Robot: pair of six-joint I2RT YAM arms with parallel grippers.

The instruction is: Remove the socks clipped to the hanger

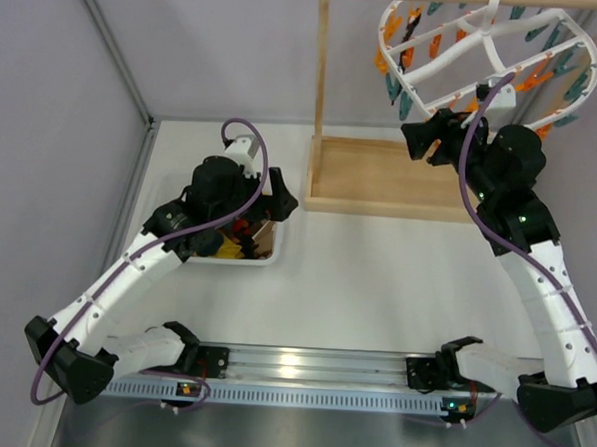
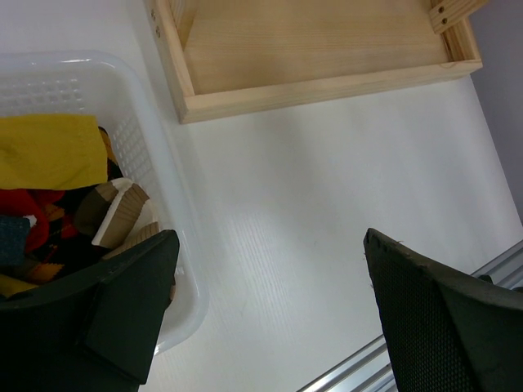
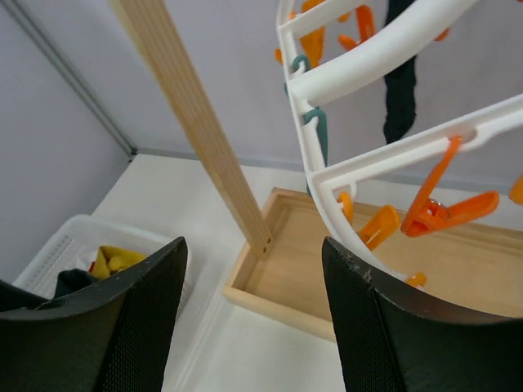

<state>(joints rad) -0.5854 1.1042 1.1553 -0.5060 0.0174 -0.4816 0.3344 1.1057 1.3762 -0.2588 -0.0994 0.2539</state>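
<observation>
The white oval hanger (image 1: 488,48) with orange and teal clips hangs from the wooden rack at the top right. In the right wrist view a dark navy sock (image 3: 400,73) hangs from the hanger (image 3: 368,49), behind its ribs. My right gripper (image 1: 420,142) is partly open and empty just below the hanger's near-left rim; its jaws (image 3: 253,327) stand partway apart. A mustard yellow sock (image 2: 49,151) lies in the white basket (image 2: 163,204). My left gripper (image 1: 277,204) is open and empty over the basket's right edge, and it also shows in the left wrist view (image 2: 270,310).
The wooden rack has a tray base (image 1: 381,178) and an upright post (image 3: 196,122) left of the hanger. The basket (image 1: 267,257) also holds red and dark cloth (image 2: 33,220) and brown and beige socks. A metal rail (image 1: 311,369) runs along the near edge.
</observation>
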